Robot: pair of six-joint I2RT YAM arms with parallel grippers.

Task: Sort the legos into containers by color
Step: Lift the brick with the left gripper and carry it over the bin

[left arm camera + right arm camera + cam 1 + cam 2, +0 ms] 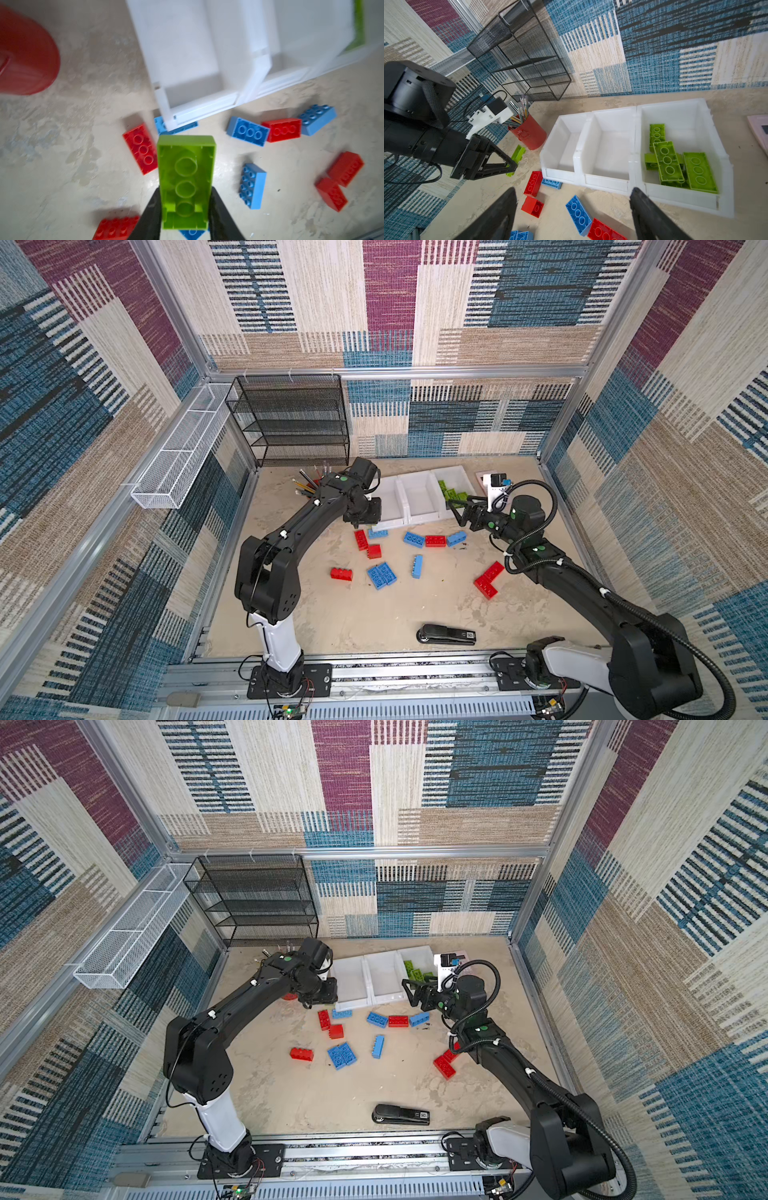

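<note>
My left gripper (pixel 186 193) is shut on a lime green lego (pixel 186 176), held with its hollow underside facing the wrist camera. In both top views this gripper (pixel 360 519) hangs just left of the three joined white containers (pixel 405 489). The right wrist view shows it beside the left bin, with the green brick (pixel 517 158) in its jaws. My right gripper (pixel 455 512) (pixel 573 190) is open and empty at the front of the right bin, which holds several green legos (pixel 675 162). The left and middle bins are empty. Red and blue legos (pixel 413 539) lie scattered on the floor.
A red pencil cup (pixel 528 133) stands left of the bins, close to my left gripper. A black mesh shelf (pixel 295 423) stands at the back left and a white wire tray (pixel 178 448) hangs on the left wall. A black stapler (pixel 446 635) lies near the front edge.
</note>
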